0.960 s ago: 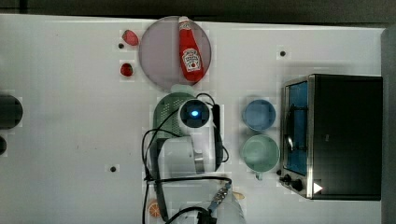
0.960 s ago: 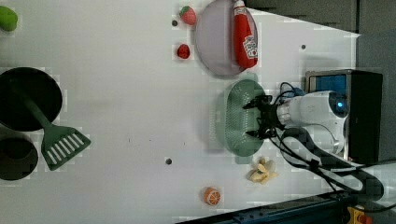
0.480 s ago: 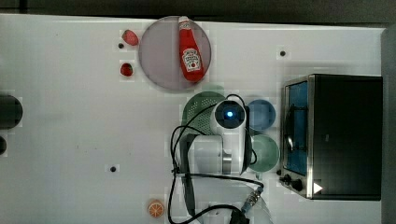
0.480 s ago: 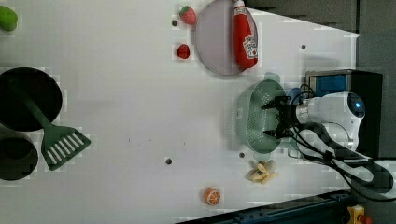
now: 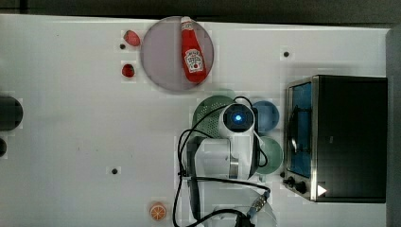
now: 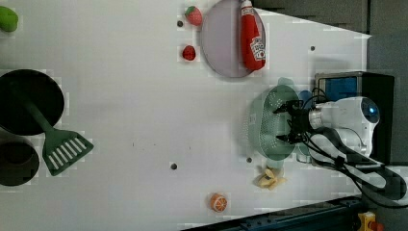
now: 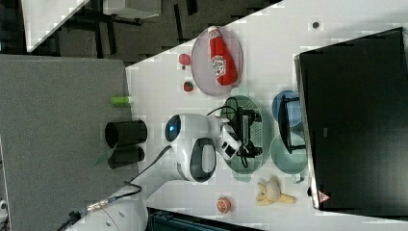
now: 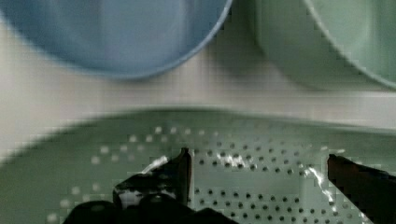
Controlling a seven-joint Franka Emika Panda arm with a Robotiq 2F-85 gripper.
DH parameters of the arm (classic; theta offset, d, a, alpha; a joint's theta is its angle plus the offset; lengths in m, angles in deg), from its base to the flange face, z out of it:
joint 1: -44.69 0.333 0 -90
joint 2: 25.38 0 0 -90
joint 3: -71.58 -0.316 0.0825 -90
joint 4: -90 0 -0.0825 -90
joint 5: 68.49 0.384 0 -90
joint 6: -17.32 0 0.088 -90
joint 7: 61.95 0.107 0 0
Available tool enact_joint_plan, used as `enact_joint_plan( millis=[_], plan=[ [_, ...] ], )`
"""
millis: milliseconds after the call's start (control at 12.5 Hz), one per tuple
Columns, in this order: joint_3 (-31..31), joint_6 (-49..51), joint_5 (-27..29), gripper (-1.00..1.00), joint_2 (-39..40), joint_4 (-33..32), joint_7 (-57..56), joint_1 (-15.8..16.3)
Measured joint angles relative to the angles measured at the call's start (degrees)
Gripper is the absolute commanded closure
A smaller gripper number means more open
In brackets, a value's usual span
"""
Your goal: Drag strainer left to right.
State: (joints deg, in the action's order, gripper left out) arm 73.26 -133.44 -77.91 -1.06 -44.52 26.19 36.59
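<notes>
The strainer [image 5: 208,110], a pale mint-green oval colander, lies on the white table and is partly covered by my arm in the top view. In the left view my gripper [image 6: 279,125] is open, both black fingers reaching down into the strainer [image 6: 264,126] bowl. The wrist view has the two fingertips [image 8: 173,170] spread wide over the dotted floor of the strainer [image 8: 243,133], with nothing clamped between them. In the right view the gripper [image 7: 248,133] stands over the strainer [image 7: 258,166].
A blue cup [image 5: 267,113] and a green cup [image 5: 273,153] sit just beyond the strainer's rim, with a black toaster oven [image 5: 347,137] behind them. A grey-lilac plate [image 5: 161,56] carries a ketchup bottle [image 5: 193,52]. A banana [image 6: 269,178] and an orange [image 5: 157,211] lie near the front edge.
My arm and the strainer have slid together toward the top view's right, ending close beside the two cups. The fingers stayed spread the whole time.
</notes>
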Motion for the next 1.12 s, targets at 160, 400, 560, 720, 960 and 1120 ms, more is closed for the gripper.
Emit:
enact_joint_plan(
  millis=[160,400,560,720,960,1120],
  plan=[
    [-0.2,0.3,-0.2,-1.00,-1.3,0.0,-6.5,0.5],
    [-2.5,5.2,-0.1,-1.00,-8.1,-1.3,-10.8,0.7],
    [-5.8,14.4,0.8,-1.00,-14.2,0.0,-11.8,-0.3],
    [-8.8,27.6,-0.7,-1.00,-20.5,4.4,-13.1,-0.6],
    [-7.8,44.8,5.5,-1.00,-30.1,11.8,-22.6,1.3],
    [-5.2,49.3,10.7,-1.00,-34.4,17.8,-29.7,1.4]
  ],
)
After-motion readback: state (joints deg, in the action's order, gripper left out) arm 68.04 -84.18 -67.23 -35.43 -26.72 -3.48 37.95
